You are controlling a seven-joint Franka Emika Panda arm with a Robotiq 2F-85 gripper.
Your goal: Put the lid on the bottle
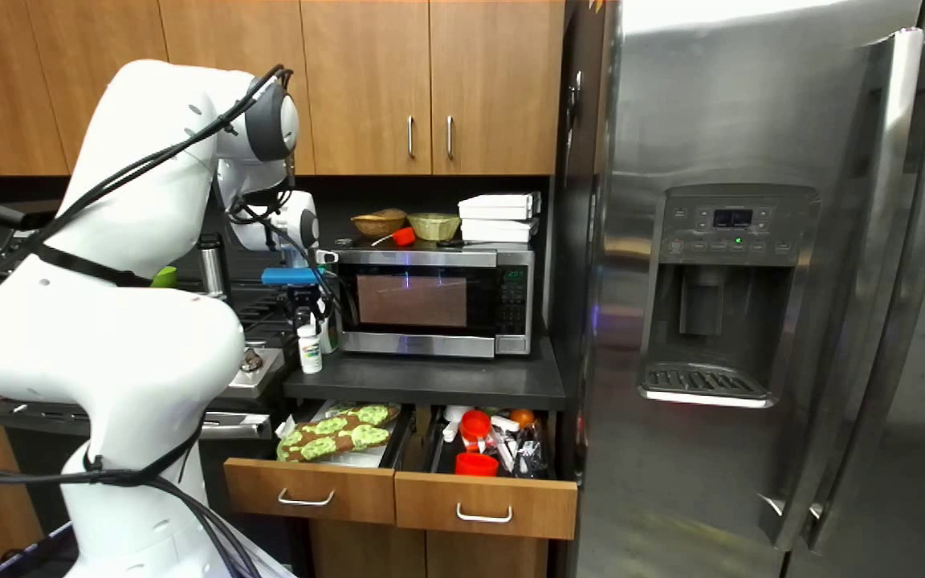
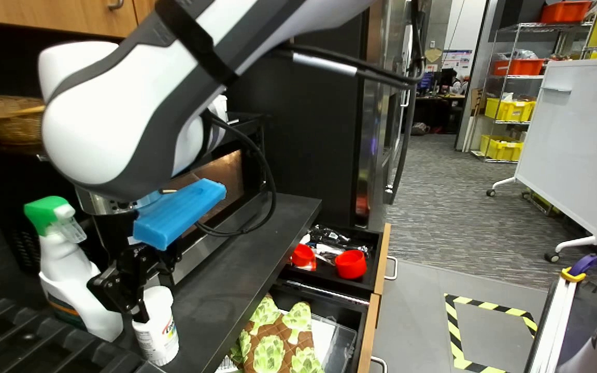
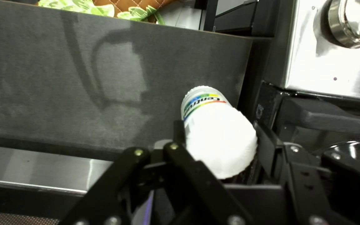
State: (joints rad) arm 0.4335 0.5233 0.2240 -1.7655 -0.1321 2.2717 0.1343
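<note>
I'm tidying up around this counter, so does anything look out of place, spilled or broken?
Two drawers under the counter are pulled open. That looks odd, since the jaws are at the bottle, not in either drawer. I see nothing spilled or broken.

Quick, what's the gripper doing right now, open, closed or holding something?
Gripper: jaws apart, one on either side of the white bottle near its top; whether they grip it can't be told.

Wrist view: knob cut off at upper right, mitt at top edge. In an exterior view, bottle, left of centre, too small to read.
</note>
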